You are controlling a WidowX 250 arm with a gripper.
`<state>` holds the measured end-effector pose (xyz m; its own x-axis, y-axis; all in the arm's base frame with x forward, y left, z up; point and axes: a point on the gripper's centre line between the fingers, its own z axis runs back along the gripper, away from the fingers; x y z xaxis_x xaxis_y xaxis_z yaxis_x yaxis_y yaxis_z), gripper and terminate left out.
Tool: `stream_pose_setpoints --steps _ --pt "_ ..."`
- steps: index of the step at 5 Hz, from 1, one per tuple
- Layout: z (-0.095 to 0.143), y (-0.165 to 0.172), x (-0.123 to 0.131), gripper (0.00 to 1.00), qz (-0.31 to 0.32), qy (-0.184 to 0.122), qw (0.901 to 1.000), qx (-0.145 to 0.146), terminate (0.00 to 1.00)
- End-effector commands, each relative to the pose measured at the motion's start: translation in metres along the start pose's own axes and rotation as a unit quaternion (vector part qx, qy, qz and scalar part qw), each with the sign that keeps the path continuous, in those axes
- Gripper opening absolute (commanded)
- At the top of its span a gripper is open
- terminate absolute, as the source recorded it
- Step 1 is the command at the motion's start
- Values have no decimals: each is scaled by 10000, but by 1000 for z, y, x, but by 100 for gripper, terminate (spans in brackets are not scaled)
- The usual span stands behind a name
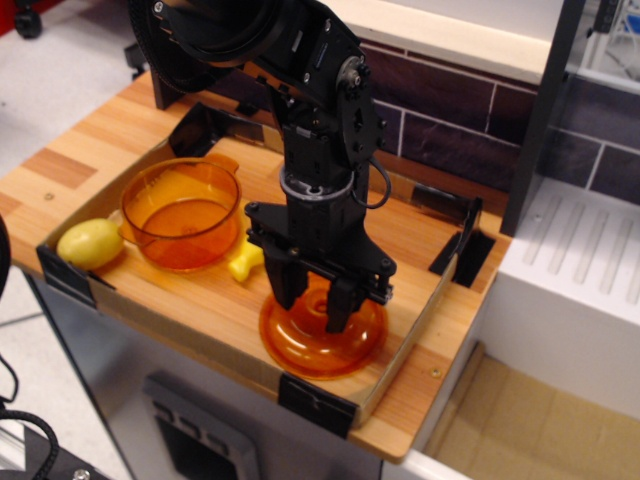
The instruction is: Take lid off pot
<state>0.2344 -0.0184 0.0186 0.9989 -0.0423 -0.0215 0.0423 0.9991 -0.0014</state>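
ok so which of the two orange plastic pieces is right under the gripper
The lid, the flat domed disc near the tray's front edge. The deep pot sits apart at the left, uncovered.

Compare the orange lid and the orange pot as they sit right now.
The pot is a deep, open bowl standing upright at the tray's left; the lid is a shallow dome lying near the tray's front edge. The pot stands free, while the gripper is directly over the lid, fingers straddling its centre. The pot sits beside a yellow lemon; the lid is apart from it. Both are round, translucent orange plastic.
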Motion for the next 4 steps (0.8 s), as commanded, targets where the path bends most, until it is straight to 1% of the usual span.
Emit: stream_pose_setpoints --steps 1,2,3,4 --pt "32 8 14 100 62 -150 9991 -380 0" --pt "64 3 14 100 112 -271 9979 -578 0" --pt "94 8 20 100 338 -553 9956 -683 0" --pt "111 32 30 100 586 -786 9935 -581 0"
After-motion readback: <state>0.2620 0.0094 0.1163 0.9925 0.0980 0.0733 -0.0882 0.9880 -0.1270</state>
